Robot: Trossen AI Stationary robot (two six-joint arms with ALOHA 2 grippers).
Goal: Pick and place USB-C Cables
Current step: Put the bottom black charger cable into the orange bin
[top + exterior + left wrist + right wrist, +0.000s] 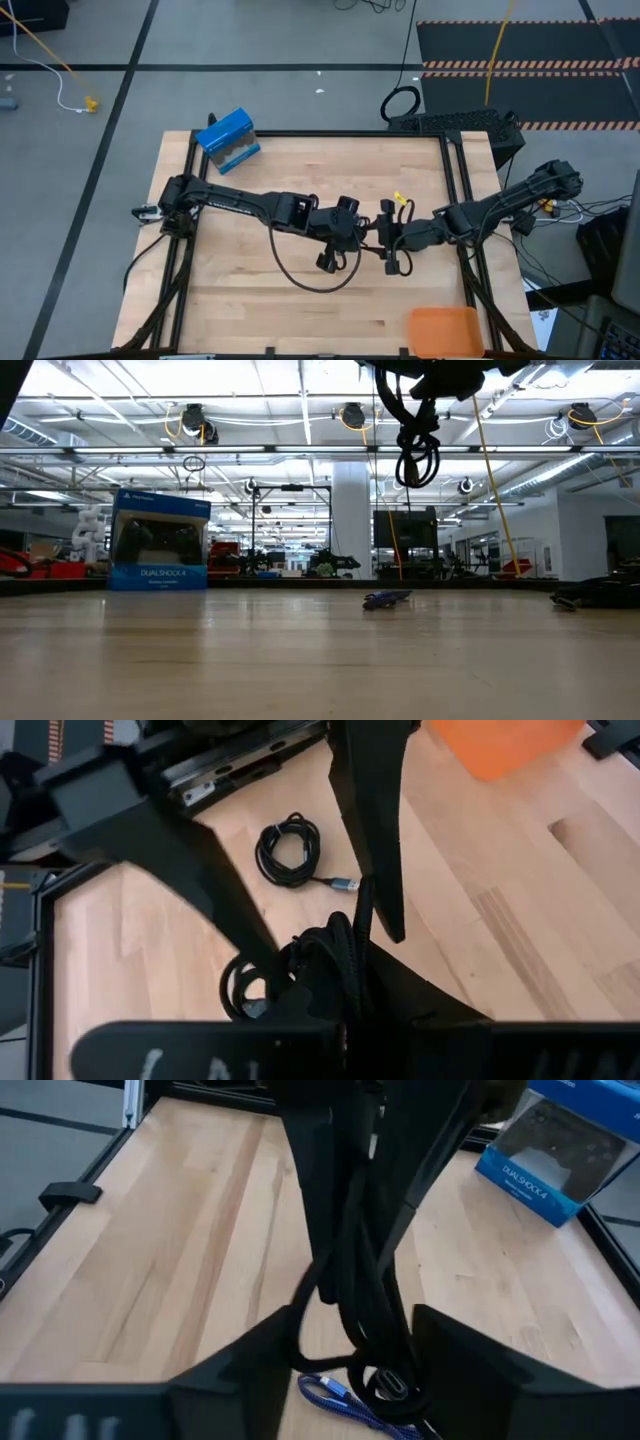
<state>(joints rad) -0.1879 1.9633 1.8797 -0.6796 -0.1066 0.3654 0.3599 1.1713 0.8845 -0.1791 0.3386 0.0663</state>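
Observation:
One black USB-C cable coil (418,452) hangs in the air over the middle of the table, where both grippers meet. My left gripper (340,238) is shut on it. My right gripper (355,1318) is open, with a finger on either side of the hanging coil. I see no touch there. The purple-blue cable (338,1395) lies flat on the wood right below, and the low view shows it too (386,600). A second black coil (290,850) lies flat on the table, its plug (345,883) sticking out. My left gripper pinches the black coil's upper strands (350,1255) between its two fingers (312,1200). The fingers come slanting down from the table's left side. The coil hangs slack below them, lifted clear of the table, its lowest loop (418,472) high above the wood.
A blue DualShock box (228,140) stands at the far left corner. An orange container (445,330) sits at the near right edge. The thick black arm cord (310,278) loops over the table's middle. A black cable ring (400,103) lies on the floor beyond the far edge.

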